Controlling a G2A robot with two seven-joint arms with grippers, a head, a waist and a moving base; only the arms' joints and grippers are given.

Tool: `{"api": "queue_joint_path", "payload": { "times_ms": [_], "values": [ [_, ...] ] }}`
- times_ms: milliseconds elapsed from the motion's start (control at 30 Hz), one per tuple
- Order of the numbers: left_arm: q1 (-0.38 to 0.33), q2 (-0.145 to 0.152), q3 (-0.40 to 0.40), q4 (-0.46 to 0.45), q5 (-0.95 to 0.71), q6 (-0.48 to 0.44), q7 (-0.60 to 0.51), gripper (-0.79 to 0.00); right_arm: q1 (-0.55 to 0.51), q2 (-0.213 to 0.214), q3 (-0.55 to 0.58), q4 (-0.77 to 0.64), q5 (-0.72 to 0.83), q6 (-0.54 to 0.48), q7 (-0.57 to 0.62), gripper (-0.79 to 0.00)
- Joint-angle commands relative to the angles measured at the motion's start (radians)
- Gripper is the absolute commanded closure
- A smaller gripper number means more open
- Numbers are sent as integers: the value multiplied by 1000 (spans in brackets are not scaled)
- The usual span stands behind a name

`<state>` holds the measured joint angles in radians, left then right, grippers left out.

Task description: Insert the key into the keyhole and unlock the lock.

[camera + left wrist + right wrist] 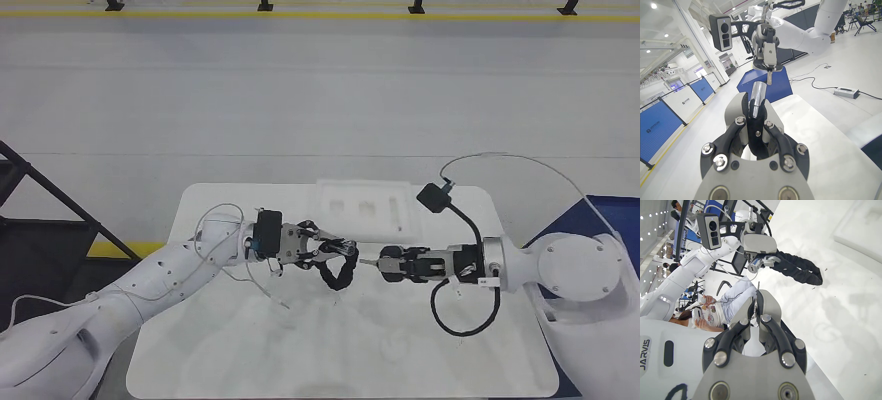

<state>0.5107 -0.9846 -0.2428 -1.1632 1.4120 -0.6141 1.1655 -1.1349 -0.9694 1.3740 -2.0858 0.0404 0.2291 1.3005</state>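
The left gripper (755, 107) was held above the middle of the table (300, 350), its fingers clamped on the chrome cylinder lock (757, 94). The lock's black cable loop (800, 271) hung from it above the tabletop. Facing it, the right gripper (757, 300) had its fingers pressed together on the head of the key (769, 78), the blade pointing toward the lock. The keyhole (752, 268) faced the right gripper. The key's tip was near the lock's end but apart from it, not inserted. A white foam tray (365, 205) lay at the table's far edge.
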Motion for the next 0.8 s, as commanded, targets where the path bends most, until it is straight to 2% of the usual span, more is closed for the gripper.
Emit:
{"api": "queue_joint_path", "payload": {
  "times_ms": [0,267,767],
  "values": [
    [1,-14,-2,18,12,-3,6,0,-11,3,3,-28,-22,12,-8,0],
    [6,-60,-9,74,46,-19,22,0,-38,15,-6,-82,-130,17,-42,0],
    [4,-83,3,92,62,-44,-4,0,-24,25,-37,-79,-188,-24,-58,0]
  ]
}}
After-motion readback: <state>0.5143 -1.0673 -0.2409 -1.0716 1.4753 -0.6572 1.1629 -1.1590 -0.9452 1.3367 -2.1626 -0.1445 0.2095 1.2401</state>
